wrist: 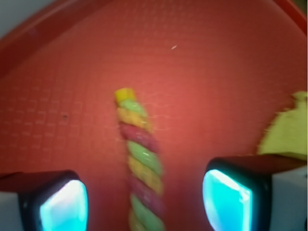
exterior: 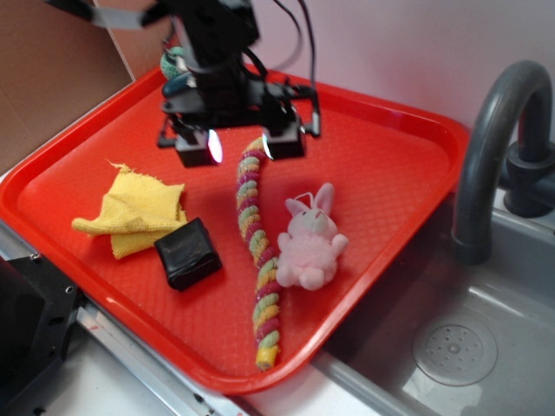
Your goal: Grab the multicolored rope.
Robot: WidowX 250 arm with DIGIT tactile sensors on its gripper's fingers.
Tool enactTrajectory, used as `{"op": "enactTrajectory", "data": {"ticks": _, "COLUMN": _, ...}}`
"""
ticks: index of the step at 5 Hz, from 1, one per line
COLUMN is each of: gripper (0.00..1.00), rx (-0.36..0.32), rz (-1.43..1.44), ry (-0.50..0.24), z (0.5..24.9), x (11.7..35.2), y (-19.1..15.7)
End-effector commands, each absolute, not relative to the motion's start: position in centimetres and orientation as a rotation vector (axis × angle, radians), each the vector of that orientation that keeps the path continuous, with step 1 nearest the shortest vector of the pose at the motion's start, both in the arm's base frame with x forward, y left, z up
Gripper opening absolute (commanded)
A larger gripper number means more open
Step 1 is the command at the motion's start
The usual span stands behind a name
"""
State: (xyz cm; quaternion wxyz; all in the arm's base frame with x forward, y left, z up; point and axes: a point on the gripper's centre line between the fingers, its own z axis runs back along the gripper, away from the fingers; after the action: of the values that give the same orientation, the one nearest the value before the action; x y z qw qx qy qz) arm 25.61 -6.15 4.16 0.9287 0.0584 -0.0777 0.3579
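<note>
Setting: mock kitchen/sink stn, likely a lab test rig. Evidence: curved grey plastic faucet (exterior: 499, 147) w/ grey basin (exterior: 486, 303) and round drain grate (exterior: 454, 348) at right; large red textured plastic tray (exterior: 381, 147) laid partly over the basin edge; plain pale wall (exterior: 408, 43) behind; brown cardboard panel (exterior: 52, 78) at left. Black robot arm (exterior: 217, 61) over tray indicates test setup, not a home.
</note>
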Motion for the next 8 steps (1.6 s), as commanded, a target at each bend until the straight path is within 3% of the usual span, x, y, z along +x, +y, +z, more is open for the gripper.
{"op": "enactTrajectory", "data": {"ticks": 1, "gripper": 1.00, "rx": -0.154, "rz": 0.660, "ry": -0.097, "z": 1.7, "x": 27.4, "y": -5.4}}
{"op": "enactTrajectory", "data": {"ticks": 2, "gripper": 0.00, "rx": -0.136, "rz": 0.654, "ry": -0.101, "z": 1.4, "x": 27.2, "y": -5.8}}
{"op": "enactTrajectory", "data": {"ticks": 4, "gripper": 0.00, "rx": -0.102, "rz": 0.662, "ry": -0.102, "z": 1.0, "x": 26.3, "y": -6.0}}
{"op": "enactTrajectory", "data": {"ticks": 5, "gripper": 0.00, "rx": -0.032, "rz": 0.682, "ry": -0.115, "z": 1.0, "x": 26.1, "y": -6.4}}
{"op": "enactTrajectory", "data": {"ticks": 6, "gripper": 0.00, "rx": 0.023, "rz": 0.713, "ry": -0.145, "z": 4.0, "x": 26.4, "y": -6.4}}
{"op": "enactTrajectory", "data": {"ticks": 7, "gripper": 0.00, "rx": 0.012, "rz": 0.781, "ry": -0.149, "z": 9.0, "x": 26.8, "y": -5.6}}
{"op": "enactTrajectory", "data": {"ticks": 8, "gripper": 0.00, "rx": -0.072, "rz": 0.783, "ry": -0.161, "z": 14.0, "x": 26.9, "y": -4.2}}
